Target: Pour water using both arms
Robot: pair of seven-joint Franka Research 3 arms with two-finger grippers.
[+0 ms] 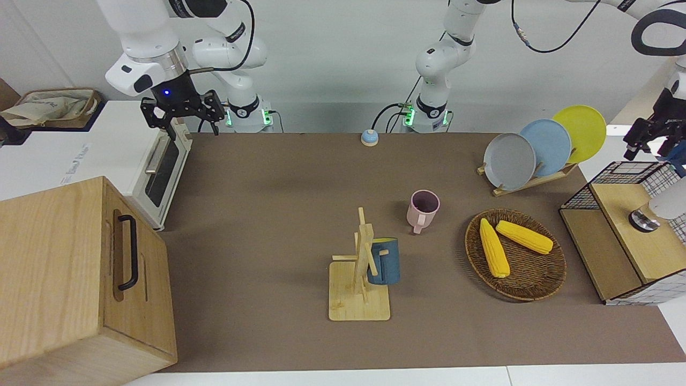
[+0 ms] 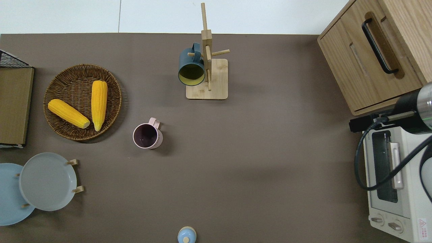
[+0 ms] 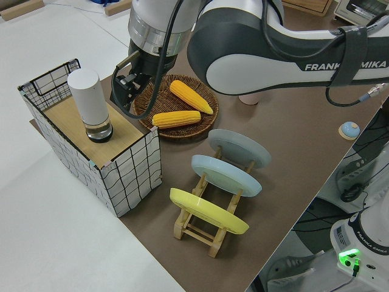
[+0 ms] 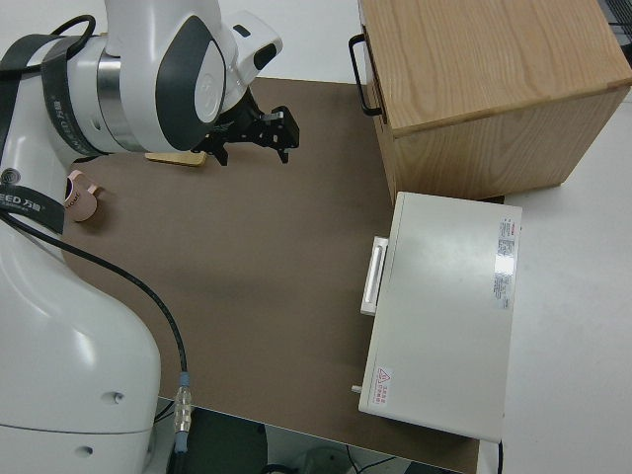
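Observation:
A pink cup (image 1: 423, 210) (image 2: 147, 136) stands upright mid-table, and I see no water in it or elsewhere. Farther from the robots, a blue mug (image 1: 385, 261) (image 2: 191, 65) hangs on a wooden mug rack (image 1: 359, 300). A white cylindrical bottle (image 1: 664, 206) (image 3: 91, 103) stands on the wooden shelf in a wire basket (image 3: 130, 173) at the left arm's end. My left gripper (image 1: 651, 142) (image 3: 123, 91) hangs open and empty in the air beside that bottle. Above the toaster oven's door edge, my right gripper (image 1: 182, 110) (image 4: 254, 146) is open and empty.
A wicker tray (image 1: 528, 284) holds two corn cobs. Three plates lean in a rack (image 1: 536, 147) near the left arm. A toaster oven (image 2: 388, 202) and a wooden cabinet (image 2: 368, 67) fill the right arm's end. A small blue bell (image 1: 369, 138) sits near the robots.

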